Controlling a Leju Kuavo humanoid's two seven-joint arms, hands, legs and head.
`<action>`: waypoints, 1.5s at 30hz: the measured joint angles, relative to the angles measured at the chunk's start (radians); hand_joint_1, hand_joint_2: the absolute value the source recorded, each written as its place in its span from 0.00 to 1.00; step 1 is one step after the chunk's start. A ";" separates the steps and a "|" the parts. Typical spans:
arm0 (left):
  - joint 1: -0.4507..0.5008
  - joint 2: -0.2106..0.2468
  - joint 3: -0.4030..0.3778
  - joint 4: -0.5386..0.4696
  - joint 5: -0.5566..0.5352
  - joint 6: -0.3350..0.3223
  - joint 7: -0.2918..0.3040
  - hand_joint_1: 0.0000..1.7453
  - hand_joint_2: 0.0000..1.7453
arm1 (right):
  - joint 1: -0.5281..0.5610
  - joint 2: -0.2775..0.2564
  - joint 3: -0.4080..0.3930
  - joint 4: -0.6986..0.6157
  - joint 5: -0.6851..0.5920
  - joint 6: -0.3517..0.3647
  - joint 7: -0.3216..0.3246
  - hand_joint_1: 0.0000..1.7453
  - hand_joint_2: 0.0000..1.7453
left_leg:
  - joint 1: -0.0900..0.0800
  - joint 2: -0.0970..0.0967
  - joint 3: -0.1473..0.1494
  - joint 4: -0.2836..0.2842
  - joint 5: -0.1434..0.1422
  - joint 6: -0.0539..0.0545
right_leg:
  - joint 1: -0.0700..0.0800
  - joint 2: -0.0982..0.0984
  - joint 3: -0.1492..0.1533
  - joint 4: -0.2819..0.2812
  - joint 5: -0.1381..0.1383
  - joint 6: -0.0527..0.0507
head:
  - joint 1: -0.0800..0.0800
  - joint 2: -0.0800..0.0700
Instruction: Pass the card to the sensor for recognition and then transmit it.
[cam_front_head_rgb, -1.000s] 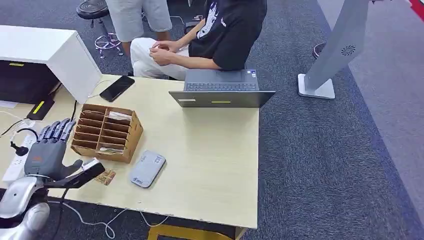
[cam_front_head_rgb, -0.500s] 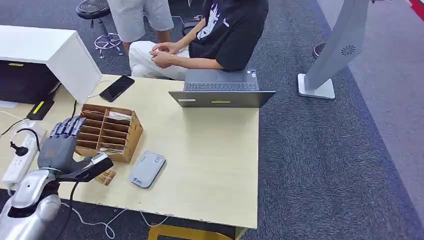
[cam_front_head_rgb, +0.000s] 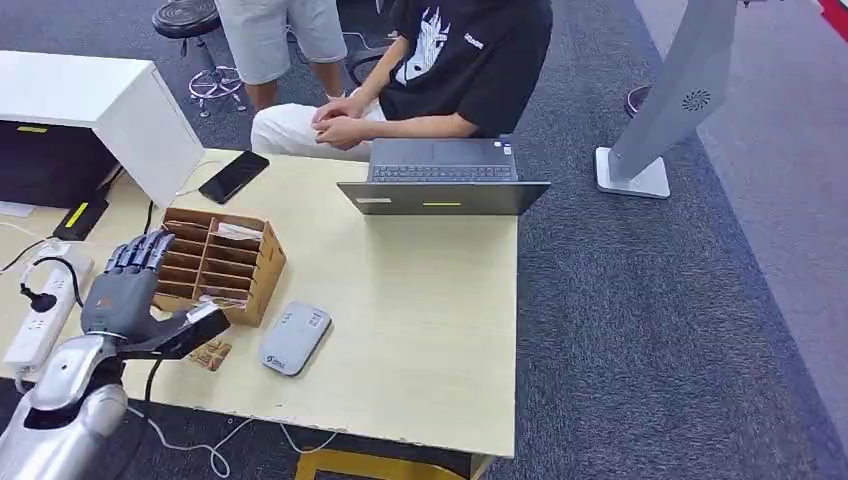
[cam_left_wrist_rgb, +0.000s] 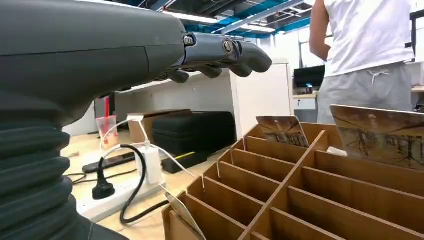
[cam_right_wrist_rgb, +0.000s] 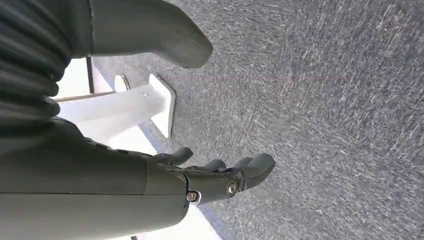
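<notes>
The pale wood-laminate surface (cam_front_head_rgb: 420, 300) is carrying everything, smooth and matt, with a person sitting at its far edge behind a grey laptop (cam_front_head_rgb: 443, 178).

Toward the near left, the brown cardboard organizer (cam_front_head_rgb: 213, 265) is standing as an open grid of thin stiff dividers; in the left wrist view its slots (cam_left_wrist_rgb: 320, 190) are showing raw cut edges and cards are leaning upright in the far compartments.

The left robot hand (cam_front_head_rgb: 125, 295) is hovering just beside the organizer's left side, fingers spread and extended over it, thumb apart, holding nothing. The right robot hand (cam_right_wrist_rgb: 215, 180) is hanging over grey carpet with its fingers loosely curved and apart, also empty.

The sensor (cam_front_head_rgb: 295, 337) is lying flat near the front edge, right of the organizer: a rounded grey plastic slab, smooth on top.

The card (cam_left_wrist_rgb: 382, 134) is sitting upright in a far slot, its printed face glossy; another card (cam_front_head_rgb: 211, 354) is lying flat between the left robot hand and the sensor. Either is probably very light, thin, stiff yet slightly bendable, and slippery. An upright one looks easier to take, pinched by its exposed top edge; the flat one is offering no edge to get under.
</notes>
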 joint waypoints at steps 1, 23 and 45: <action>-0.002 -0.002 -0.002 0.003 0.001 0.000 0.000 0.00 1.00 | 0.000 0.000 0.000 0.000 0.000 0.000 0.002 0.00 1.00 | 0.000 0.000 0.000 0.000 0.000 0.000 | 0.000 0.000 0.000 0.000 0.000 0.000 | 0.000 0.000; -0.027 -0.021 -0.026 0.062 0.044 0.006 -0.006 0.00 1.00 | 0.005 -0.005 0.000 0.000 0.004 0.000 0.019 0.00 1.00 | 0.000 0.000 0.000 0.000 0.000 0.000 | 0.000 0.001 0.000 0.000 0.000 0.000 | 0.000 0.000; -0.037 -0.023 -0.043 0.107 0.055 0.006 -0.009 0.00 1.00 | 0.006 -0.006 0.000 0.000 0.004 0.000 0.023 0.00 1.00 | 0.000 0.001 0.000 0.000 0.000 0.000 | 0.000 0.001 0.000 0.000 0.000 0.000 | 0.000 0.000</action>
